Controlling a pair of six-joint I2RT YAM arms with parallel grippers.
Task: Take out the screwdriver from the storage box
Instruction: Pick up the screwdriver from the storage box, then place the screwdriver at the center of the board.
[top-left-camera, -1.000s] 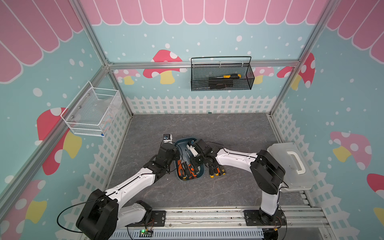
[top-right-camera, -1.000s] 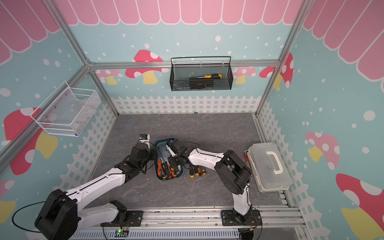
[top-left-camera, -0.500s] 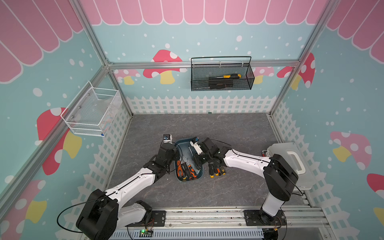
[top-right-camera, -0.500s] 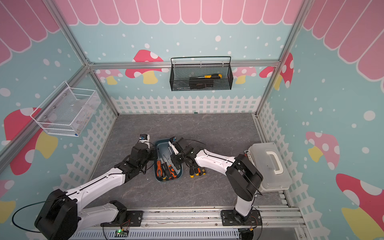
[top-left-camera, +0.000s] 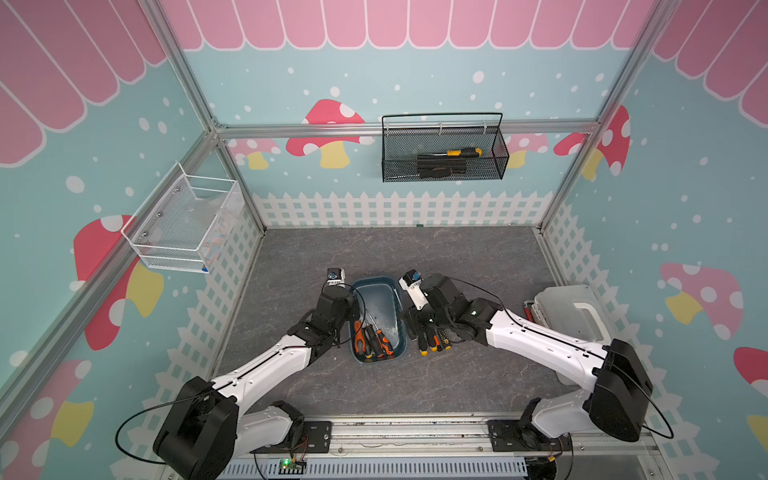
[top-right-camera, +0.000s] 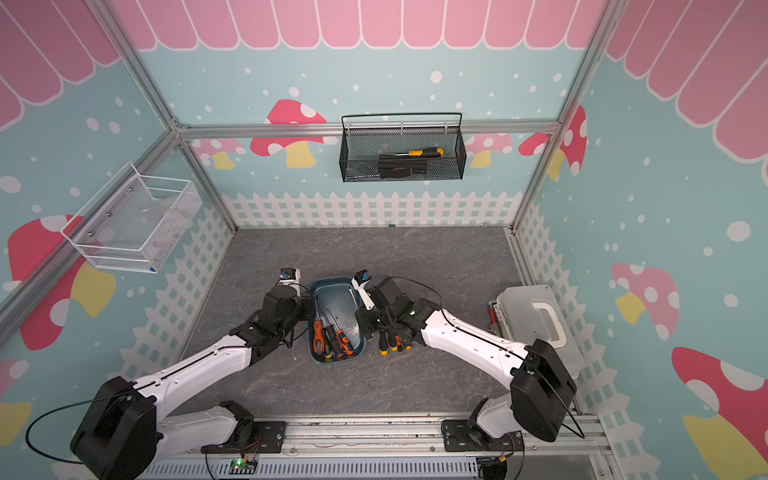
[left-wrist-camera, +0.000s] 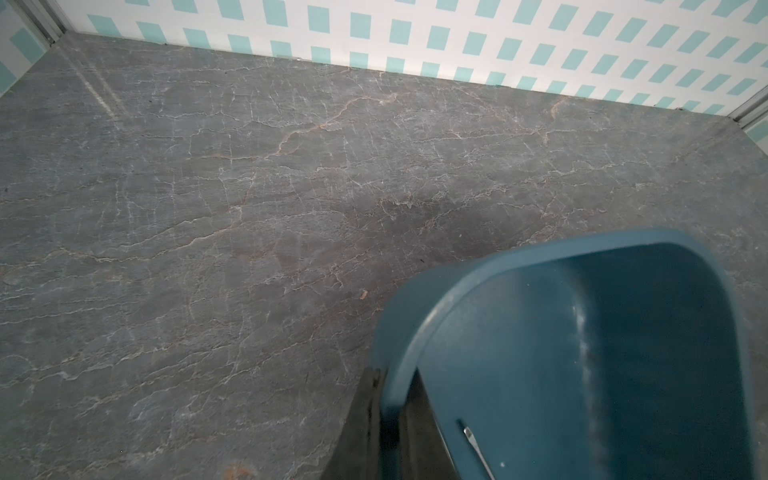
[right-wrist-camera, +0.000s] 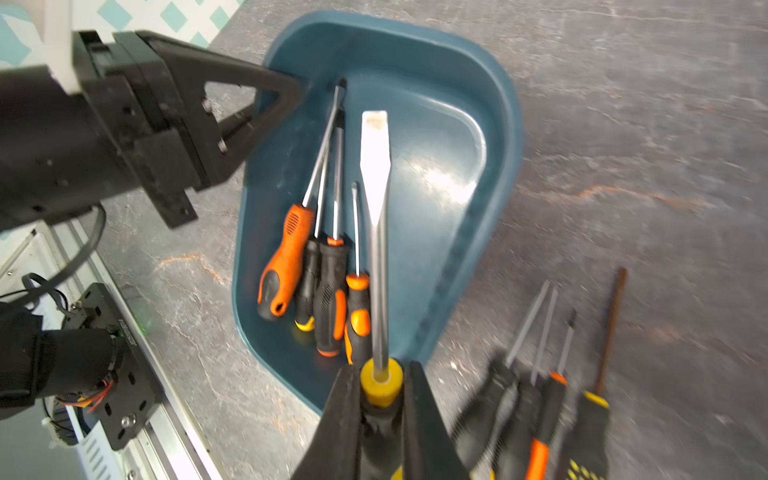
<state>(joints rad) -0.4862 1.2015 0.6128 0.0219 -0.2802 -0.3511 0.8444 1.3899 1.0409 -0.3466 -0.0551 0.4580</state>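
Teal-blue plastic, the storage box (top-left-camera: 386, 305) sits on the grey stone-patterned table (top-left-camera: 415, 253) between the two arms, and both top views show it there (top-right-camera: 337, 297). The right gripper (right-wrist-camera: 380, 388) is clamped on a flat-blade screwdriver (right-wrist-camera: 376, 166). Its two dark fingers (right-wrist-camera: 422, 409) press either side of the handle just behind the yellow collar, and the black grip runs back between them. The steel shaft and broad flat tip stick straight out past the fingertips. In the right wrist view the blade crosses the box's interior (right-wrist-camera: 440, 137), and the collar sits over the box's rounded corner. Whether the blade touches the box floor or is above it cannot be told.

The left gripper (left-wrist-camera: 392, 419) is closed on the box's rim at its side wall, one finger outside the wall and one inside, as the left wrist view shows. The right wrist view also shows it (right-wrist-camera: 291, 89) pinching that edge.

Four other screwdrivers (right-wrist-camera: 324, 270) with orange-and-black handles lie side by side in the box, apart from the right gripper's fingers. Their handles point toward the robot and their shafts lean toward the wall that the left gripper holds. Four loose screwdrivers (right-wrist-camera: 540, 390) lie in a row on the table just beside the box, on the robot's right.
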